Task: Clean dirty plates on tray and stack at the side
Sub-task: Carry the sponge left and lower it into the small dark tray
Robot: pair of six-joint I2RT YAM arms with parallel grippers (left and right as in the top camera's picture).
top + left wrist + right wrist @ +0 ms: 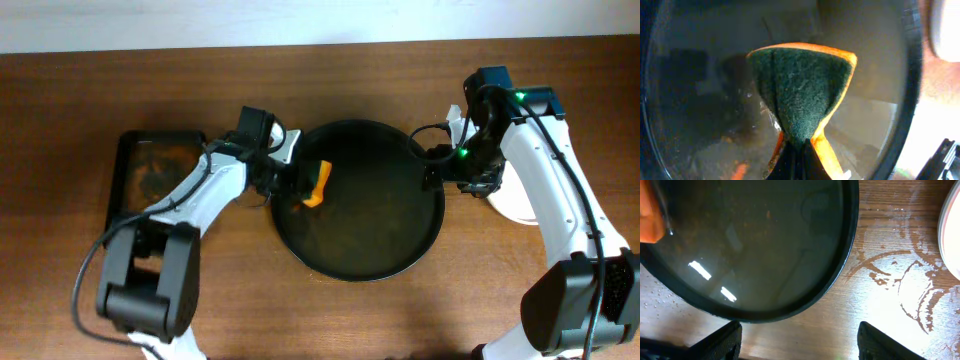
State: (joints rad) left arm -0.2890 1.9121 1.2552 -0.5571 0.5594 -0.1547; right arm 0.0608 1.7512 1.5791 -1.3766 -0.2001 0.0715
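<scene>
The large round black tray [358, 255] lies mid-table with no plate on it; faint orange specks and a wet sheen show on its floor [755, 240]. My left gripper [300, 183] is shut on an orange sponge with a green scouring face [318, 184], held over the tray's left part [800, 100]. My right gripper [445, 165] is open and empty over the table just outside the tray's right rim [800, 345]. White plates [515, 207] sit right of the tray, mostly hidden under my right arm. A white rim also shows in the right wrist view [952, 230]. Their number cannot be told.
A smaller rectangular black tray [150, 180] with brownish residue lies at the far left. The wood between the round tray and the plates is wet with puddles [905, 290]. The table's back edge [320, 45] runs along the top.
</scene>
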